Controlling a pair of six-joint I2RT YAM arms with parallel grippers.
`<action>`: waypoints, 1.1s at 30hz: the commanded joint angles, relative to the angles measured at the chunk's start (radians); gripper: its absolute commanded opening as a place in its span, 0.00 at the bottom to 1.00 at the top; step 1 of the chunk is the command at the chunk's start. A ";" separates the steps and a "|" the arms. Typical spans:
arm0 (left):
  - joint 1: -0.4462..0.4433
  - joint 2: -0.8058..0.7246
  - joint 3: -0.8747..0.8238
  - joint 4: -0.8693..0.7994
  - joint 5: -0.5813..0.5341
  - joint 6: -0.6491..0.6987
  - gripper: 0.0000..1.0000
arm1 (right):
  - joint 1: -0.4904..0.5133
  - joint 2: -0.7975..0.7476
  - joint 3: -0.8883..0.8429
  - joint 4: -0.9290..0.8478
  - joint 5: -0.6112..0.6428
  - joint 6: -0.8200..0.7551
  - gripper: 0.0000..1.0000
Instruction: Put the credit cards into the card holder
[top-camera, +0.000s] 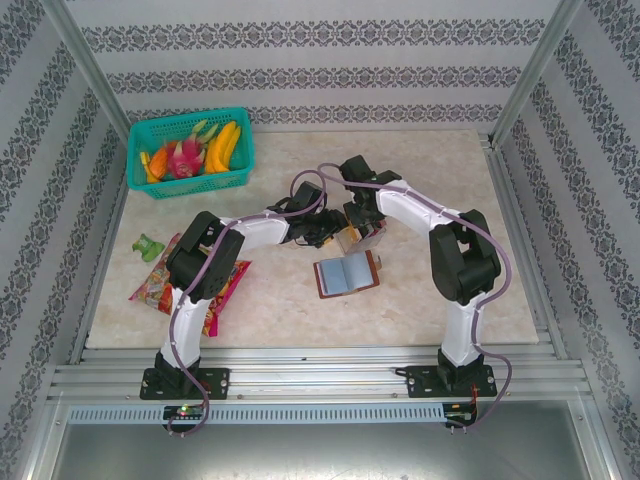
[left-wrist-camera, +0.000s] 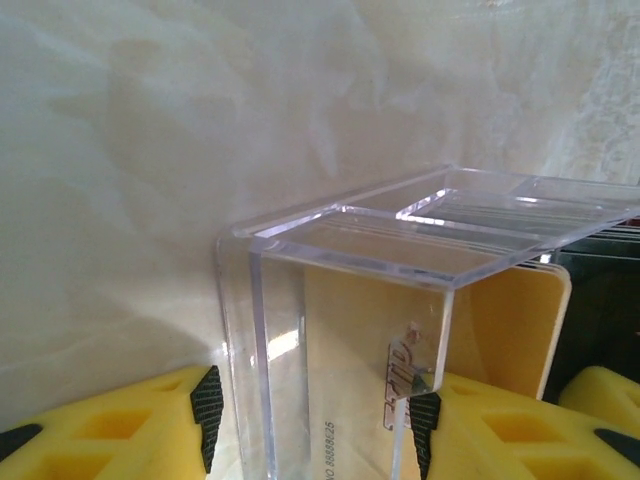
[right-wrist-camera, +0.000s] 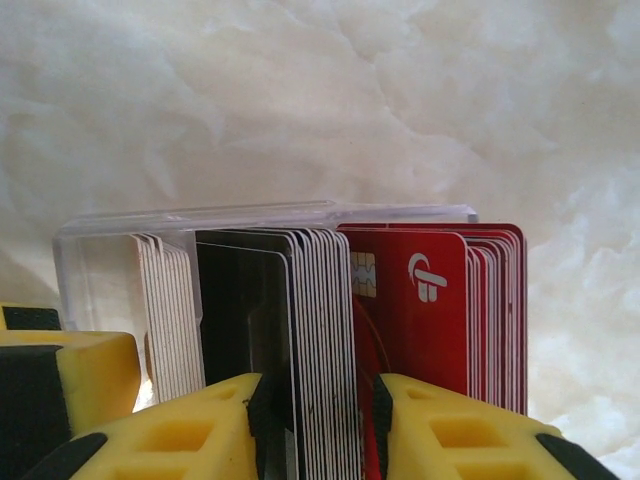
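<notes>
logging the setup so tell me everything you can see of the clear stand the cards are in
The clear stand looks like transparent acrylic: a boxy rack with thin walls, a flat ledge and a divider. It stands on the pale table, packed with upright credit cards, white, black, red and one tan. The left gripper flanks one end closely; the right gripper is open around cards inside it.

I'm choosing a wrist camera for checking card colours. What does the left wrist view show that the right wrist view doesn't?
Left wrist: a tan plastic card with embossed digits, partly behind clear acrylic. Right wrist: upright white, black and red plastic cards in a row, the right gripper open around several. Both: the clear acrylic card stand, the pale marbled tabletop, yellow foam fingers.
</notes>
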 joint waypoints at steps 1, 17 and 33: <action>0.013 0.001 -0.013 0.036 0.006 -0.026 0.54 | 0.022 0.040 0.020 -0.027 0.095 -0.031 0.35; 0.011 0.001 -0.033 0.044 0.003 -0.027 0.52 | 0.065 -0.007 -0.010 0.004 0.244 -0.050 0.26; 0.011 0.009 -0.028 0.061 0.013 -0.031 0.51 | 0.070 -0.005 -0.004 -0.001 0.275 -0.057 0.26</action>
